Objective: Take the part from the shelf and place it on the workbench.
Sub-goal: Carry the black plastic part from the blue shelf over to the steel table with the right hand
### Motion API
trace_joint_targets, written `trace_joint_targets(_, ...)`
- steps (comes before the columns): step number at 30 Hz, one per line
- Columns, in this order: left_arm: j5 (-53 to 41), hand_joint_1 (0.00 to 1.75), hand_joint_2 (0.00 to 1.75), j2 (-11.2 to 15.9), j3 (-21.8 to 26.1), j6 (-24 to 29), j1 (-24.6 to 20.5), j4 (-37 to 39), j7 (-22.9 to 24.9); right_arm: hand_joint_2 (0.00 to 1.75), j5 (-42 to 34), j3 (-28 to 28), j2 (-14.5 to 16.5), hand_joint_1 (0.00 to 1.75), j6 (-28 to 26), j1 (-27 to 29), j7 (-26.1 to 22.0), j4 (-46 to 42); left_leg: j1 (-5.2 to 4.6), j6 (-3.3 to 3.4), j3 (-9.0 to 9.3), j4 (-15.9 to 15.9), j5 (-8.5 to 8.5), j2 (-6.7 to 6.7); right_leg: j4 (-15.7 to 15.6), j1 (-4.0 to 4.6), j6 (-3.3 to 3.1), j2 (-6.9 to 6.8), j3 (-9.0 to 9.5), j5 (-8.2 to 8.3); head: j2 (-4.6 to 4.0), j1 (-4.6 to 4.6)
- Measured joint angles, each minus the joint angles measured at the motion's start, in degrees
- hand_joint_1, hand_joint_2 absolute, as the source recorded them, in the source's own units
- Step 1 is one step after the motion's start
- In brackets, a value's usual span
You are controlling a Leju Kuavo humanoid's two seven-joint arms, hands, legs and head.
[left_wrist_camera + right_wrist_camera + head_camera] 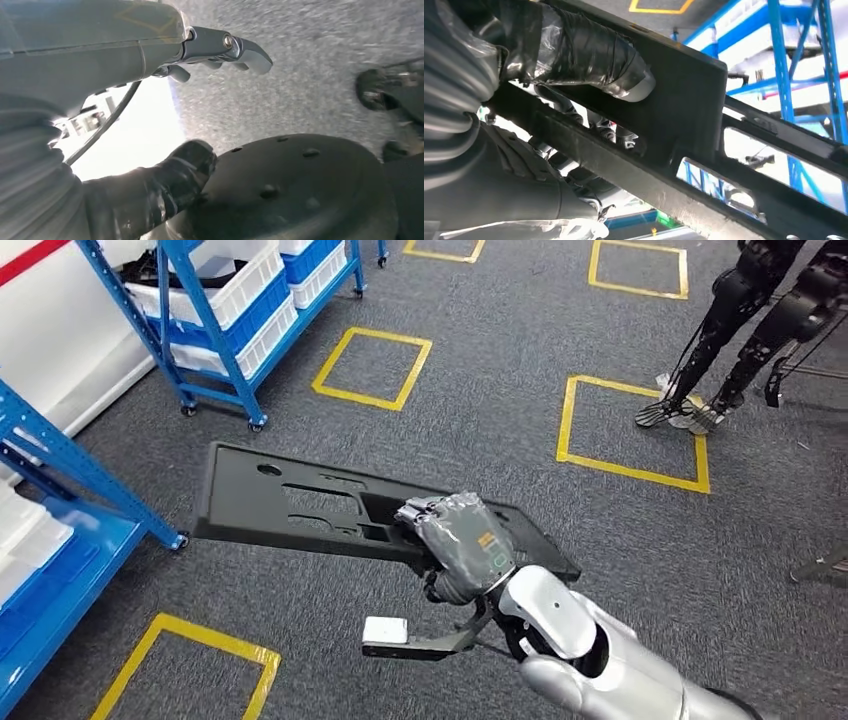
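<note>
Carry step: part (pixel 300 505) off shelf (pixel 60 500), gripped in right robot hand (pixel 462 540).
Held out over floor, right of shelf. Left robot hand (pixel 210 50) empty, uncurled. Next: find bench, set down flat.

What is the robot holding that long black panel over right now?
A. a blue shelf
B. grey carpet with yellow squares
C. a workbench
B: the right robot hand grips the black panel above grey carpet marked with yellow squares.

Black part (pixel 300 502), blue shelf (pixel 60 465)
</note>
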Motion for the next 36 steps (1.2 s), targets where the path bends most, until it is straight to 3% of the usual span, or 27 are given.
trace_joint_targets(2, 0.0, 0.00, 1.75, 0.2, 0.1, 0.0, 0.0, 0.0, -0.2, 1.75, 0.1, 0.7, 2.4, 1.75, 0.1, -0.7, 0.2, 1.3, 0.07, -0.05, -3.70, 7.4, -3.57, -2.30, -0.2, 0.13, -0.59, 1.06, 0.02, 0.10, -0.01, -0.02)
trace_joint_targets(3, 0.0, 0.00, 1.75, 0.3, 0.1, 0.0, 0.0, 0.0, -0.2, 1.75, 0.1, 1.0, 3.2, 1.75, 0.1, -0.9, 0.2, 1.8, 0.05, -0.07, -5.61, 10.9, -4.70, -2.68, -0.1, 0.29, -0.68, 1.62, 0.03, 0.08, -0.01, -0.01)
trace_joint_targets(4, -0.1, 0.00, 1.75, 0.3, 0.1, 0.0, 0.0, 0.0, -0.2, 1.75, 0.1, 1.3, 3.8, 1.75, 0.1, -0.9, 0.2, 2.3, 0.03, -0.06, -6.80, 12.8, -4.72, -2.82, 0.0, 0.45, -0.76, 2.18, 0.06, 0.03, -0.01, -0.01)
trace_joint_targets(5, -0.2, 0.00, 1.75, 0.3, 0.1, 0.0, 0.1, 0.0, -0.2, 1.75, 0.1, 1.6, 4.3, 1.75, 0.1, -1.0, 0.2, 2.7, 0.04, 0.00, -6.97, 12.4, -3.60, -2.90, 0.1, 0.56, -0.81, 2.81, 0.08, -0.01, 0.00, -0.01)
trace_joint_targets(6, -0.3, 0.00, 1.75, 0.3, 0.1, 0.0, 0.1, 0.0, -0.3, 1.75, 0.1, 1.8, 4.6, 1.75, 0.2, -1.2, 0.2, 3.0, 0.05, 0.12, -6.10, 9.9, -1.55, -3.12, 0.3, 0.59, -0.79, 3.49, 0.10, -0.10, 0.01, -0.01)
trace_joint_targets(8, -0.6, 0.00, 1.75, 0.3, 0.0, 0.2, 0.4, 0.0, -0.6, 1.75, 0.2, 2.1, 5.3, 1.75, 0.2, -1.8, 0.5, 3.5, 0.14, 0.45, -3.08, 2.5, 2.32, -4.84, 0.8, 0.60, -0.53, 4.80, -0.08, -0.38, 0.00, -0.01)
trace_joint_targets(10, -1.0, 0.00, 1.75, 0.3, -0.1, 0.5, 0.4, 0.0, -1.0, 1.75, 0.3, 2.5, 5.8, 1.75, 0.2, -2.2, 0.9, 3.9, 0.09, 0.70, -1.35, -1.5, 3.38, -6.39, 1.3, 0.51, 0.02, 5.82, -0.58, -0.49, 0.00, -0.01)
trace_joint_targets(12, -1.5, 0.00, 1.75, 0.3, -0.2, 0.8, 0.0, 0.0, -1.5, 1.75, 0.3, 2.8, 6.1, 1.75, 0.2, -2.3, 1.2, 4.2, -0.01, 1.04, -1.08, -2.0, 3.29, -6.09, 1.2, 0.39, 0.65, 6.70, -0.90, -0.27, 0.00, -0.02)
trace_joint_targets(13, -1.6, 0.00, 1.75, 0.3, -0.3, 1.0, -0.2, 0.0, -1.7, 1.75, 0.4, 2.9, 6.1, 1.75, 0.2, -2.4, 1.4, 4.2, 0.05, 1.35, -0.89, -2.3, 3.47, -5.55, 1.3, 0.41, 0.92, 6.53, -0.94, -0.35, -0.01, -0.01)
trace_joint_targets(15, -1.7, 0.00, 1.75, 0.3, -0.4, 1.1, -0.3, 0.0, -2.1, 1.75, 0.2, 2.9, 6.1, 1.75, 0.3, -2.5, 1.7, 4.3, 0.24, 2.12, -0.43, -3.0, 3.79, -4.28, 3.8, 0.64, 1.41, 4.35, -2.04, -2.00, -0.01, 0.10)
trace_joint_targets(17, -2.1, 0.00, 1.75, 0.5, -0.8, 1.1, -0.2, 0.0, -2.3, 1.75, -0.2, 2.9, 6.1, 1.75, 0.4, -2.6, 2.0, 4.3, 0.08, 2.60, -0.22, -3.3, 3.79, -2.95, 10.4, 0.52, 1.79, 1.70, -5.26, -5.44, -0.01, 0.19)
trace_joint_targets(18, -2.3, 0.00, 1.75, 0.6, -1.0, 1.1, -0.2, 0.0, -2.3, 1.75, -0.4, 2.9, 6.1, 1.75, 0.5, -2.6, 2.0, 4.4, 0.01, 2.67, -0.21, -3.3, 3.72, -2.29, 13.9, 0.35, 1.96, 1.21, -7.05, -6.79, 0.00, 0.19)
trace_joint_targets(19, -2.3, 0.00, 1.75, 0.7, -1.1, 1.1, -0.2, 0.0, -2.2, 1.75, -0.5, 2.9, 6.0, 1.75, 0.5, -2.5, 2.0, 4.4, -0.03, 2.71, -0.18, -3.3, 3.63, -1.64, 16.2, 0.18, 2.11, 0.95, -8.27, -7.31, -0.01, 0.19)
trace_joint_targets(20, -2.3, 0.00, 1.75, 0.8, -1.3, 1.0, -0.2, 0.0, -2.2, 1.75, -0.5, 2.9, 5.9, 1.75, 0.6, -2.5, 1.9, 4.5, -0.04, 2.69, -0.11, -3.3, 3.53, -1.02, 16.3, 0.04, 2.21, 0.78, -8.39, -6.67, 0.00, 0.20)
trace_joint_targets(21, -2.3, 0.00, 1.75, 0.8, -1.4, 1.0, -0.3, 0.0, -2.2, 1.75, -0.5, 2.8, 5.8, 1.75, 0.6, -2.5, 1.9, 4.5, -0.04, 2.62, 0.03, -3.2, 3.38, -0.43, 14.2, -0.07, 2.24, 0.47, -7.33, -5.08, 0.00, 0.20)
trace_joint_targets(23, -2.0, 0.00, 1.75, 0.8, -1.5, 0.7, -0.2, 0.0, -2.0, 1.75, -0.5, 2.8, 5.7, 1.75, 0.7, -2.6, 1.9, 4.5, -0.13, 2.25, 0.45, -3.1, 2.95, 0.62, 6.3, 0.10, 2.04, -1.47, -3.17, -1.52, -0.01, 0.20)
trace_joint_targets(24, -1.7, 0.00, 1.75, 0.8, -1.5, 0.6, -0.2, 0.0, -1.9, 1.75, -0.5, 2.8, 5.6, 1.75, 0.7, -2.8, 1.8, 4.5, -0.23, 1.98, 0.62, -3.1, 2.73, 1.05, 3.2, 0.37, 1.79, -2.38, -1.57, -0.58, -0.01, 0.19)
trace_joint_targets(26, -1.3, 0.00, 1.75, 0.8, -1.5, 0.5, -0.1, 0.0, -1.7, 1.75, -0.5, 2.8, 5.5, 1.75, 0.7, -3.0, 1.8, 4.5, -0.47, 1.39, 0.87, -3.0, 2.40, 1.94, 1.0, 0.97, 1.30, -3.02, -0.59, -0.54, -0.01, 0.17)
trace_joint_targets(28, -1.1, 0.00, 1.75, 0.8, -1.5, 0.5, -0.3, 0.0, -1.6, 1.75, -0.5, 2.7, 5.3, 1.75, 0.7, -3.1, 1.8, 4.5, -0.36, 0.78, 1.16, -3.0, 2.05, 2.57, 0.6, 0.97, 0.66, -1.83, -0.56, -0.35, -0.01, 0.17)
trace_joint_targets(30, -1.1, 0.00, 1.75, 0.8, -1.5, 0.5, -0.2, 0.0, -1.6, 1.75, -0.5, 2.7, 5.2, 1.75, 0.7, -3.3, 1.8, 4.5, -0.07, 0.33, 0.45, -1.0, 0.42, 0.76, 0.1, 0.68, -0.17, -0.75, -0.26, -0.07, -0.01, 0.16)
trace_joint_targets(32, -1.1, 0.00, 1.75, 0.8, -1.5, 0.5, 0.0, 0.0, -1.5, 1.75, -0.5, 2.7, 5.2, 1.75, 0.7, -3.4, 1.8, 4.6, 0.09, 0.17, -2.65, 5.5, -2.98, -1.90, -0.1, 0.59, -0.75, 0.30, -0.10, 0.03, -0.01, 0.14)
trace_joint_targets(34, -1.1, 0.00, 1.75, 0.8, -1.5, 0.5, 0.1, 0.0, -1.5, 1.75, -0.5, 2.7, 5.2, 1.75, 0.7, -3.4, 1.8, 4.7, 0.09, 0.05, -6.43, 12.5, -5.25, -2.67, -0.1, 0.77, -0.93, 1.58, -0.06, -0.04, 0.00, 0.14)
trace_joint_targets(35, -1.1, 0.00, 1.75, 0.8, -1.5, 0.5, 0.1, 0.0, -1.5, 1.75, -0.5, 2.7, 5.2, 1.75, 0.7, -3.4, 1.8, 4.7, 0.09, 0.06, -7.30, 13.6, -4.82, -2.74, 0.0, 0.84, -0.97, 2.30, -0.02, -0.09, 0.00, 0.14)
trace_joint_targets(36, -1.1, 0.00, 1.75, 0.8, -1.5, 0.5, 0.2, 0.0, -1.5, 1.75, -0.5, 2.7, 5.2, 1.75, 0.7, -3.4, 1.8, 4.7, 0.10, 0.12, -7.05, 12.4, -3.22, -2.84, 0.1, 0.86, -0.95, 3.04, 0.06, -0.16, -0.01, 0.14)
